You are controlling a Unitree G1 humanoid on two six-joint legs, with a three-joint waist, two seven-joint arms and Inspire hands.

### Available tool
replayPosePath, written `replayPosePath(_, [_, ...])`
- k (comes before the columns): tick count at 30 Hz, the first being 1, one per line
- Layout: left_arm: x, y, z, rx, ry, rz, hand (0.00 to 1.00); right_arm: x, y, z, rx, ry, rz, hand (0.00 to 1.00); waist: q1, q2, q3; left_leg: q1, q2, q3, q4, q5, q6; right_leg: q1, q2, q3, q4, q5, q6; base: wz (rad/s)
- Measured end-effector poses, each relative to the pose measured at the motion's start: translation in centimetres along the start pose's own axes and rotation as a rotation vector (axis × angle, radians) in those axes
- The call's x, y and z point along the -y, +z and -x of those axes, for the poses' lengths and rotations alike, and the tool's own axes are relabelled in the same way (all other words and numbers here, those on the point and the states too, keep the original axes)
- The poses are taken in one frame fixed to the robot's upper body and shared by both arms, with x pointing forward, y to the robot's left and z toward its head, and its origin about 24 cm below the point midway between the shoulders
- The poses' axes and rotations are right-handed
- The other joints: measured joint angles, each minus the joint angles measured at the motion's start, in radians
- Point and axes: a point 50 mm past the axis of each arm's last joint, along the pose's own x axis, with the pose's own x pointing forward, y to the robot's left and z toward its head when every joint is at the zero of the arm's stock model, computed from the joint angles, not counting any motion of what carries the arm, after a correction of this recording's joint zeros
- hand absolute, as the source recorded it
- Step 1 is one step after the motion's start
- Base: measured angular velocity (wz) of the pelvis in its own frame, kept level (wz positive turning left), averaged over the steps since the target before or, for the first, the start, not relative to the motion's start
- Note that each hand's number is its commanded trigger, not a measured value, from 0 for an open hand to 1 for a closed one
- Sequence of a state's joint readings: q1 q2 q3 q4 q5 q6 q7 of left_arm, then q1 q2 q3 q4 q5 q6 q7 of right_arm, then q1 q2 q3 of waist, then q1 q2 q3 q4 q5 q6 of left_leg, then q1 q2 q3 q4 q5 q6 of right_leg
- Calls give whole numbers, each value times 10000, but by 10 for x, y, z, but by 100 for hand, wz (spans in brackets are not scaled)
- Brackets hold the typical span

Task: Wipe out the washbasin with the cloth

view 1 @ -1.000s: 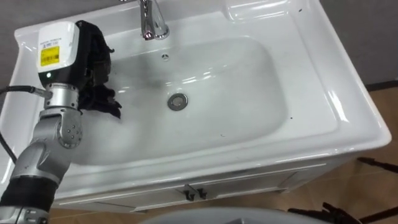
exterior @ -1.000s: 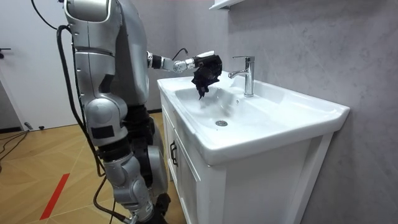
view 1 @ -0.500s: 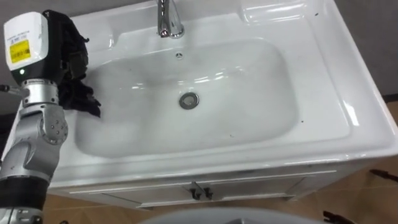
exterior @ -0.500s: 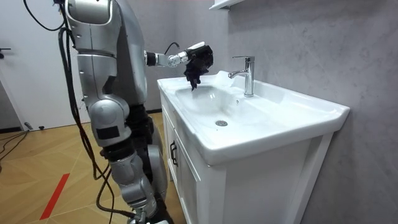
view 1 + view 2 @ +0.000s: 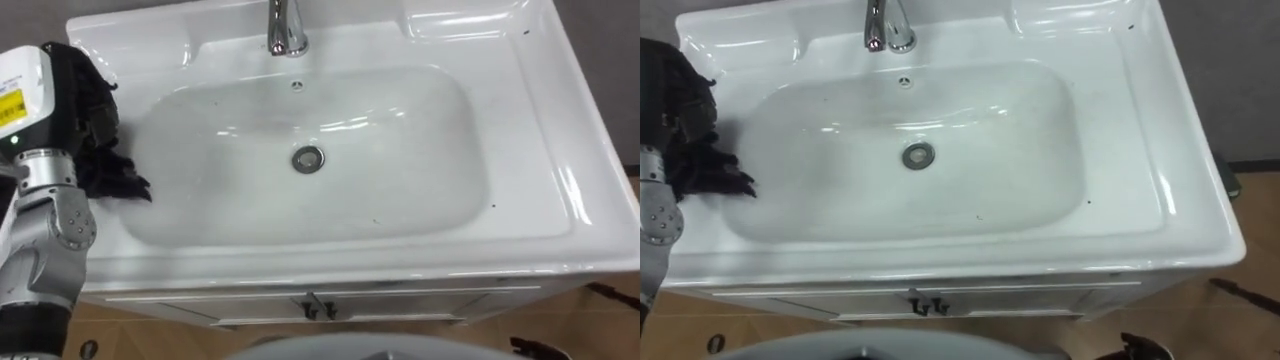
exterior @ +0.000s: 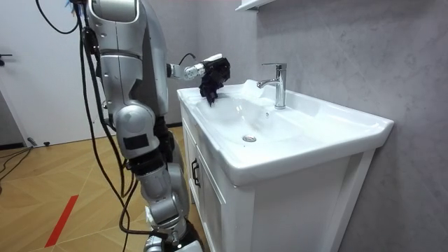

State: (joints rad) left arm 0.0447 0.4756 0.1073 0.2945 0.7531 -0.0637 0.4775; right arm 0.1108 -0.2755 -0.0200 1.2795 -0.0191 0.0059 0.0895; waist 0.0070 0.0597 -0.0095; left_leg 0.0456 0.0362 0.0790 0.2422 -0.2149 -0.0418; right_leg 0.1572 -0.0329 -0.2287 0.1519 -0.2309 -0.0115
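Observation:
The white basin (image 5: 560,190) lies below me, with a chrome faucet (image 5: 287,28) at the back and a round drain (image 5: 308,158) in the bowl. My left hand (image 5: 30,95) is at the basin's left rim, its fingers curled round a crumpled black cloth (image 5: 100,160). The cloth hangs over the left rim and the bowl's left slope. In the room view, the left hand (image 6: 210,68) is held out over the far end of the basin, and the cloth (image 6: 207,88) dangles beneath it.
The basin sits on a white cabinet (image 6: 210,203) with dark handles (image 5: 315,308) on its doors. A grey wall stands behind the faucet, and there is wood floor around the cabinet. The basin's right ledge (image 5: 470,20) is bare.
The left hand has drawn the cloth from over the bowl's left side out to the left rim. The eye view has shifted, and the robot's body has edged towards the cabinet.

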Motion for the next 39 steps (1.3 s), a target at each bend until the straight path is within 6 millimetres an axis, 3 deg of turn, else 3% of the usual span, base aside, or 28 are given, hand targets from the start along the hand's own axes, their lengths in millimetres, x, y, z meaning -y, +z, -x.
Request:
replayPosePath(10, [8, 1, 4, -240, -187, 266, 100, -1, -1, 0, 28, 124, -121, 0, -25, 225, 80, 69, -11, 28, -21, 5, 11, 12, -24, 76, 49, 7, 10, 0])
replayPosePath(18, [13, -4, 7, -488, -428, 178, 100, -2, 0, 0, 24, 285, 123, 0, -46, 249, 103, -21, -14, 49, -53, 6, 14, -107, -25, 123, 37, 7, 11, 0])
replayPosePath(28, [37, -23, 28, -1782, -1451, -87, 100, -1, -4, 0, -173, 125, -582, 0, -55, 293, 84, 5, -12, 88, -112, 6, 13, -86, -30, 63, 102, 9, 13, -1])
replayPosePath(39, [38, -32, 38, -2039, -1491, -336, 100, 0, -15, 2, -570, 201, -975, 0, 19, 118, 1, 352, -134, 234, -215, 56, 96, 69, -169, 244, 210, -58, 125, -3])
